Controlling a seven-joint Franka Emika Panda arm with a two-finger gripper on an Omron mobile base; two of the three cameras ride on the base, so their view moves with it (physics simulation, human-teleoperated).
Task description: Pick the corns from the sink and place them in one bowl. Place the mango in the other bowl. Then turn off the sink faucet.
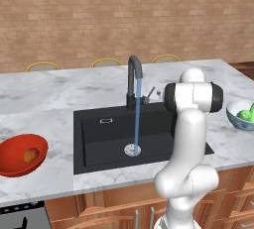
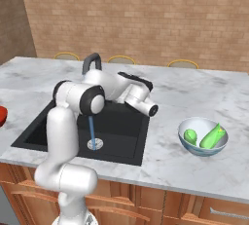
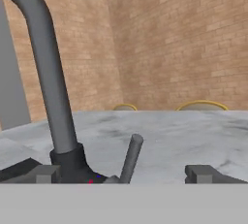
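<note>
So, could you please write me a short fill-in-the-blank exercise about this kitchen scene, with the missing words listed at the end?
1. The mango lies in the ____ bowl.
2. The two corns lie in the pale ____ on the counter.
3. Water runs from the sink faucet, so it is turned ____.
4. The claw is ____, with the faucet's lever still a little ahead of its fingertips.

Missing words: red; bowl; on; open

Glossy red bowl (image 1: pixel 15 156), matt black sink (image 1: pixel 94 139), marble counter (image 1: pixel 49 99).
</note>
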